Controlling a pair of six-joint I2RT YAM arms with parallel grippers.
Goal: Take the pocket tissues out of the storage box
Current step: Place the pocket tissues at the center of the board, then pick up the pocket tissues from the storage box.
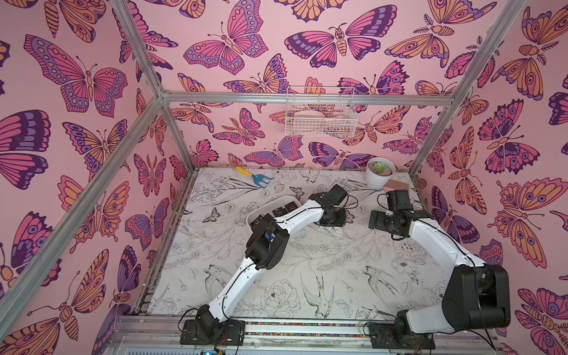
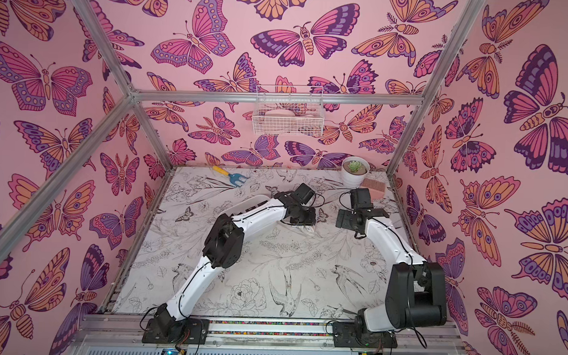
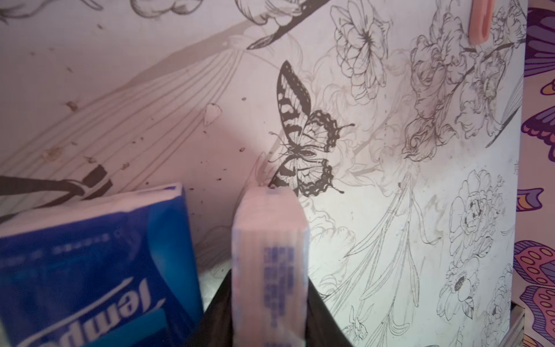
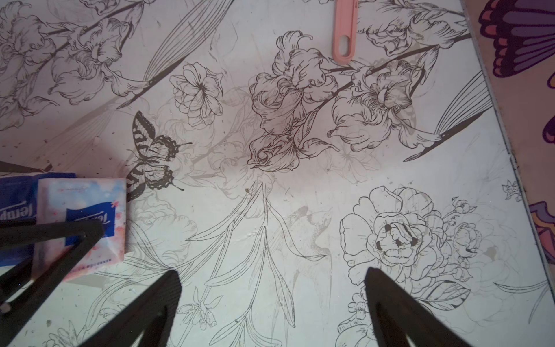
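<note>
My left gripper (image 3: pixel 270 282) is shut on a pink-and-white pocket tissues packet (image 3: pixel 270 234), held edge-on between the black jaws low over the middle of the table. In the right wrist view the same packet (image 4: pixel 87 195) shows with the left fingers (image 4: pixel 51 232) across it. A blue packet (image 3: pixel 90 255) lies right beside it on the table. The white storage box (image 1: pixel 254 216) sits behind the left forearm, with black packets (image 1: pixel 283 210) in it; the arm hides most of it. My right gripper (image 4: pixel 271 275) hangs open over bare table just to the right, holding nothing.
A white plant pot (image 1: pixel 379 173) and a pink brush (image 1: pixel 396 186) stand at the back right; its pink handle (image 4: pixel 345 33) lies ahead of the right gripper. A blue and yellow garden fork (image 1: pixel 255 177) lies at the back. A wire basket (image 1: pixel 320 116) hangs on the wall.
</note>
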